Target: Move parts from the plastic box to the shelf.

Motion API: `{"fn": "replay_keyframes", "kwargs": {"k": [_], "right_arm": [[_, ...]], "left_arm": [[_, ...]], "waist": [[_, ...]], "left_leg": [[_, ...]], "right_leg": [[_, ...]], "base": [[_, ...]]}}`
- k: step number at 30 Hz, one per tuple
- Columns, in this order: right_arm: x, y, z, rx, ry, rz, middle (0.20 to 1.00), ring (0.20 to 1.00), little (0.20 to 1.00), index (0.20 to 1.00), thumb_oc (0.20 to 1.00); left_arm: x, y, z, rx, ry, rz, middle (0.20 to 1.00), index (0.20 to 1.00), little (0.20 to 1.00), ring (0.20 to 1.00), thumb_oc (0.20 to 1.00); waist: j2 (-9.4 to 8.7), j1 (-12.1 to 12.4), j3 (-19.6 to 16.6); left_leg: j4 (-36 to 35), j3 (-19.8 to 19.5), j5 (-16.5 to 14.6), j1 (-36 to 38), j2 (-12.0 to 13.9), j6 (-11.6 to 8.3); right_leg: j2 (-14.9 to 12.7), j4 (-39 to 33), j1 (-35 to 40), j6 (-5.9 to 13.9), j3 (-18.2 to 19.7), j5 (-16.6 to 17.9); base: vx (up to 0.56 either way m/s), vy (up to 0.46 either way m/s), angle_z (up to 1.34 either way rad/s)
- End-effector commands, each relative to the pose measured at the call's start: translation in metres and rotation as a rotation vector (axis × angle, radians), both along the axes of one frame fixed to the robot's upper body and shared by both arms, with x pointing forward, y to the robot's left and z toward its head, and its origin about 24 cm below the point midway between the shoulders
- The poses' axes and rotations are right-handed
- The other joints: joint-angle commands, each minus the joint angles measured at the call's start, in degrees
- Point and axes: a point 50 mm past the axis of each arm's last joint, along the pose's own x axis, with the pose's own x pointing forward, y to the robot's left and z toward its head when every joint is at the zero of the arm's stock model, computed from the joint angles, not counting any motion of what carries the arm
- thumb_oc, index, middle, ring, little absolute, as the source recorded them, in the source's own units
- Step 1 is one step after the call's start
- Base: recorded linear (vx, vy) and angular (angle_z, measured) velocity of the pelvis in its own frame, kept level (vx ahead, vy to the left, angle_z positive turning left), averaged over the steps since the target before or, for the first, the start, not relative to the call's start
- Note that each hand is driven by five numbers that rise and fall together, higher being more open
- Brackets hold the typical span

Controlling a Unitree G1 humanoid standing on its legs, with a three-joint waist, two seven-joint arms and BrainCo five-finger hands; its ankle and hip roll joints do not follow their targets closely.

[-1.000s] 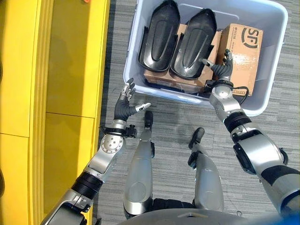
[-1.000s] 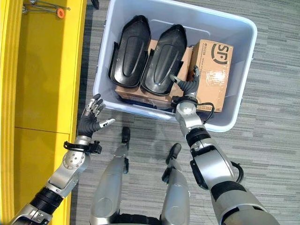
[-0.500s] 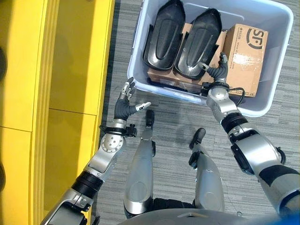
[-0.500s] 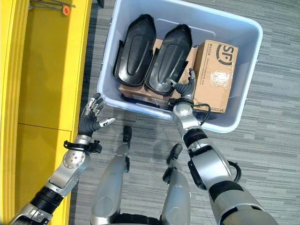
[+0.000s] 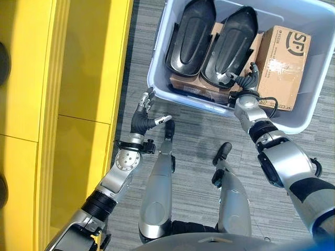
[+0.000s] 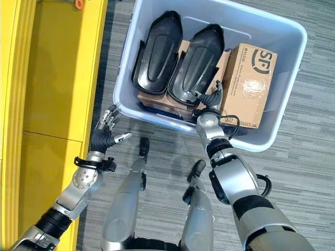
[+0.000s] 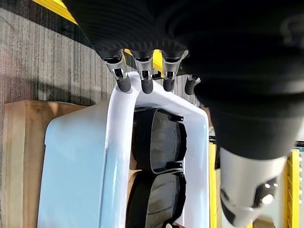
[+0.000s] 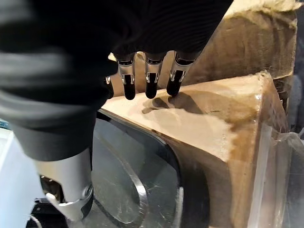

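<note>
Neither black part sits on the yellow shelf (image 5: 84,78) yet. Both black parts (image 6: 157,52) and the cartons (image 6: 248,83) are in the box (image 6: 293,42). The right hand (image 5: 246,81), fingers spread, reaches over the nearer part, gripping nothing. The left hand (image 5: 144,115) hangs open beside the box.

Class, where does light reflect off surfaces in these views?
Left eye view: soft sheen along the two black parts and a paler glossy patch on the tape of the cardboard box. Right wrist view: pale reflections streak the curved black part.
</note>
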Motion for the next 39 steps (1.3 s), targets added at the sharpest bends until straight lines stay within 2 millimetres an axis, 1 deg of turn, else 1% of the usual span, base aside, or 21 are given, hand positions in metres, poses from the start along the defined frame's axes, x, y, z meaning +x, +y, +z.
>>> {"fn": "replay_keyframes", "kwargs": {"k": [1, 5, 14, 17, 25, 30, 39], "right_arm": [[0.005, -0.01, 0.023, -0.046, -0.051, -0.021, 1.0, 1.0, 1.0, 1.0, 1.0], [0.005, -0.011, 0.026, -0.07, -0.052, -0.022, 1.0, 1.0, 1.0, 1.0, 1.0], [0.006, -0.02, 0.028, -0.118, -0.026, -0.054, 1.0, 1.0, 1.0, 1.0, 1.0], [0.006, -0.027, 0.029, -0.123, -0.011, -0.078, 1.0, 1.0, 1.0, 1.0, 1.0], [0.004, -0.042, 0.028, -0.126, 0.024, -0.114, 1.0, 1.0, 1.0, 1.0, 1.0], [0.004, -0.044, 0.027, -0.166, 0.043, -0.119, 1.0, 1.0, 1.0, 1.0, 1.0], [0.003, -0.042, 0.023, -0.223, 0.065, -0.115, 1.0, 1.0, 1.0, 1.0, 1.0]], "left_arm": [[-0.007, -0.007, 0.02, -0.039, -0.107, -0.046, 1.0, 1.0, 1.0, 1.0, 1.0], [-0.007, -0.008, 0.02, -0.042, -0.11, -0.049, 1.0, 1.0, 1.0, 1.0, 1.0], [-0.008, -0.013, 0.022, -0.042, -0.115, -0.072, 1.0, 1.0, 1.0, 1.0, 1.0], [-0.007, -0.015, 0.025, -0.047, -0.131, -0.081, 1.0, 1.0, 1.0, 1.0, 1.0], [-0.006, -0.018, 0.028, -0.049, -0.143, -0.089, 1.0, 1.0, 1.0, 1.0, 1.0], [-0.006, -0.019, 0.029, -0.054, -0.151, -0.089, 1.0, 1.0, 1.0, 1.0, 1.0], [-0.006, -0.024, 0.034, -0.052, -0.171, -0.102, 1.0, 1.0, 1.0, 1.0, 1.0]], "waist": [[1.4, 1.3, -1.3], [1.71, 1.5, -1.3], [2.46, 2.2, -1.3], [3.09, 2.8, -1.3], [4.14, 3.8, -1.3], [4.51, 4.0, -1.3], [4.67, 4.3, -1.3]], "left_leg": [[5.8, -1.8, -8.5, -0.2, -0.3, 0.41], [6.2, -2.0, -8.6, -1.4, -0.6, 0.47], [7.9, -2.7, -9.2, -4.5, -1.5, 0.87], [8.9, -3.2, -9.5, -6.6, -2.2, 1.07], [11.0, -3.5, -10.1, -10.2, -3.2, 1.49], [11.7, -3.6, -10.4, -11.7, -3.7, 1.8], [12.0, -4.1, -10.4, -13.3, -4.2, 1.96]], "right_leg": [[-2.6, 3.3, -1.3, 2.05, 0.1, -1.5], [-2.8, 3.5, -2.0, 2.09, 0.0, -1.6], [-3.3, 4.0, -3.8, 2.22, -0.3, -1.7], [-3.7, 4.3, -4.9, 2.3, -0.7, -1.6], [-4.4, 4.6, -7.0, 2.5, -0.9, -1.5], [-4.6, 4.9, -8.2, 2.55, -0.8, -1.6], [-5.0, 4.6, -8.9, 2.75, -1.4, -1.2]], "base": [[0.0, 0.0, 0.0], [0.0, 0.0, 0.0], [0.0, 0.001, 0.01], [0.01, 0.035, 0.14], [0.01, 0.033, 0.08], [0.01, 0.018, 0.04], [0.0, 0.004, 0.0]]}}
